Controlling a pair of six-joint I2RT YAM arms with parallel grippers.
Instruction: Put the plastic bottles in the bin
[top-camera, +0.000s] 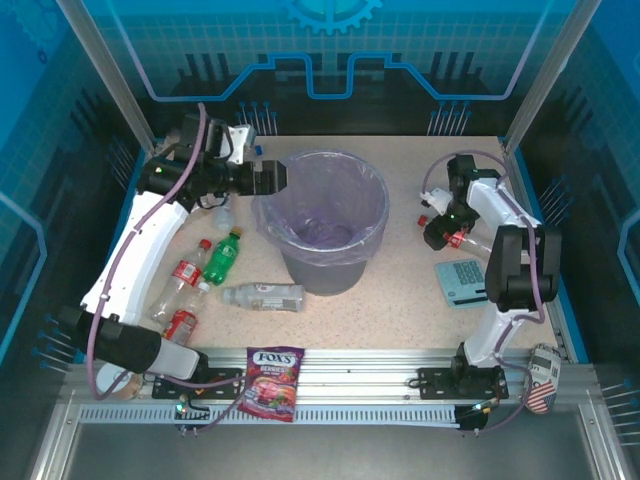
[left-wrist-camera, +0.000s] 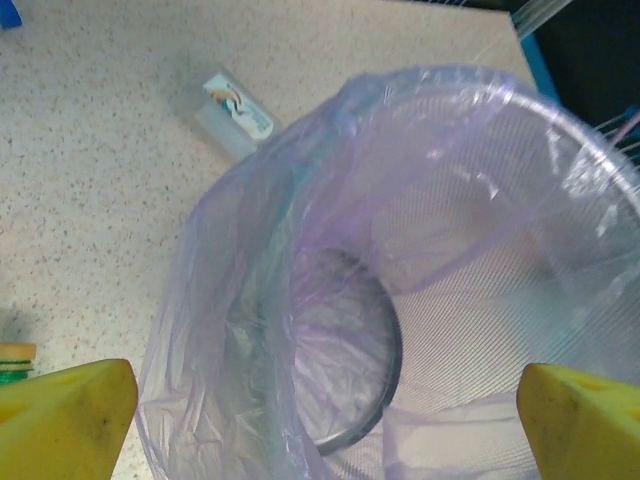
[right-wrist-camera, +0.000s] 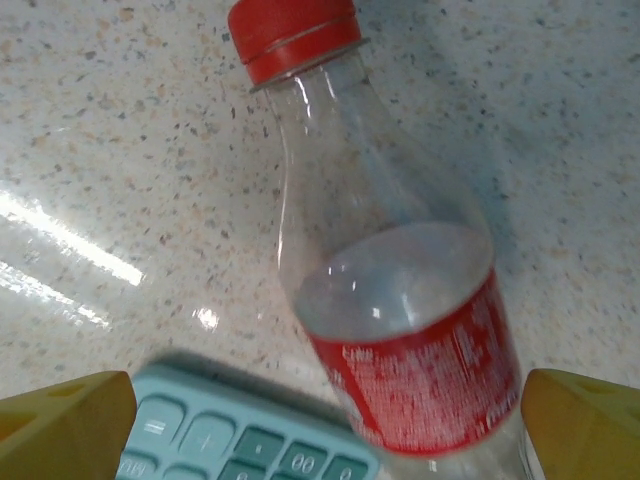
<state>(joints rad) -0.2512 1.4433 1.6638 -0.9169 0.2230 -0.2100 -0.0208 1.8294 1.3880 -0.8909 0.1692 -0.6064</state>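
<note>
The grey bin with its lilac liner stands mid-table. My left gripper hovers open at its left rim; in the left wrist view the left gripper looks into the liner with nothing between its yellow fingers. Several plastic bottles lie left of the bin: red-labelled, green, white-labelled. My right gripper is open, straddling a red-capped bottle lying on the table.
A teal calculator lies just beside the right-hand bottle. A purple Fox's candy bag rests on the front rail. A tin can sits at the front right corner. Another red-labelled bottle lies front left.
</note>
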